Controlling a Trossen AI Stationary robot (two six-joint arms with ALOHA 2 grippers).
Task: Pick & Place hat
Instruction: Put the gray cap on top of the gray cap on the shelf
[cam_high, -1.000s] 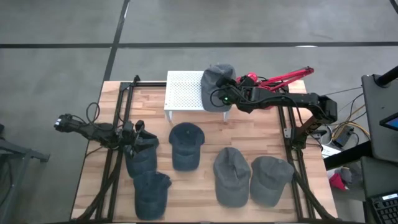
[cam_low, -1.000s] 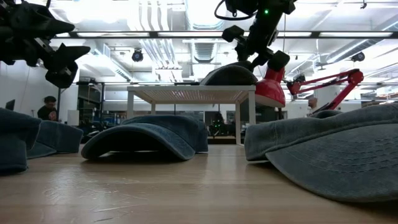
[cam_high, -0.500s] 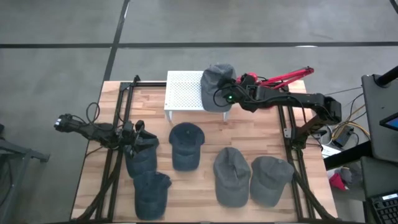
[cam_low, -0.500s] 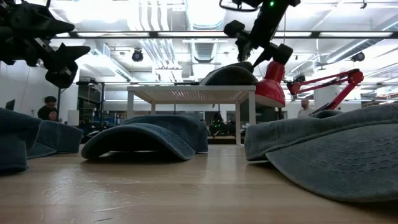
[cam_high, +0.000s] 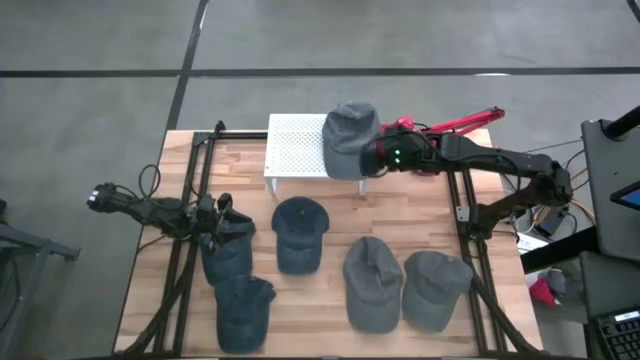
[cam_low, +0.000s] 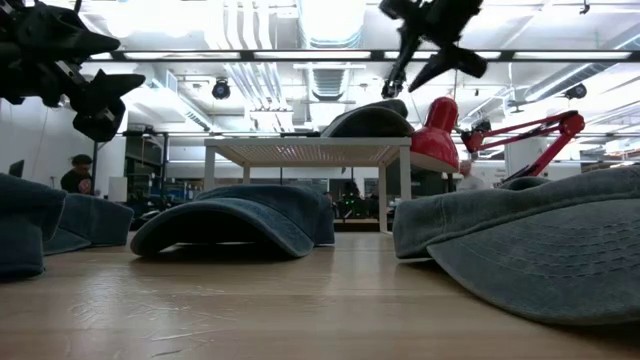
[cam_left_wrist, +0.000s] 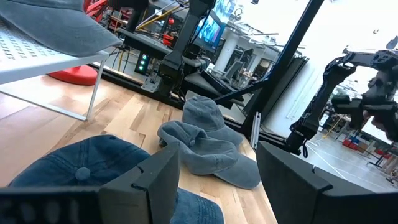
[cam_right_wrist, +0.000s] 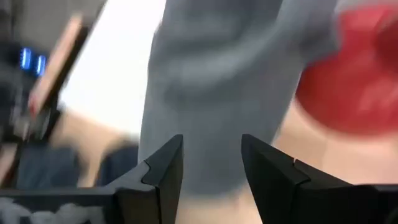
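Note:
A grey-blue hat (cam_high: 348, 136) lies on the right end of a white perforated stand (cam_high: 296, 147), its brim at the stand's front edge; it also shows in the low view (cam_low: 368, 122) and, blurred, in the right wrist view (cam_right_wrist: 217, 81). My right gripper (cam_high: 372, 158) is open and empty just right of that hat, and in the low view it (cam_low: 430, 45) hangs above it. My left gripper (cam_high: 214, 214) is open and empty, held high (cam_low: 85, 75) over the hats at the table's left.
Several more denim hats lie on the wooden table: one in the middle (cam_high: 300, 232), two at the near right (cam_high: 372, 280) (cam_high: 435, 288), two at the near left (cam_high: 228, 252) (cam_high: 243, 308). A red desk lamp (cam_high: 455, 124) stands behind the right arm.
My right gripper has risen and drawn back toward the table's right edge, away from the hat on the stand. The hat has stayed where it was on the stand.

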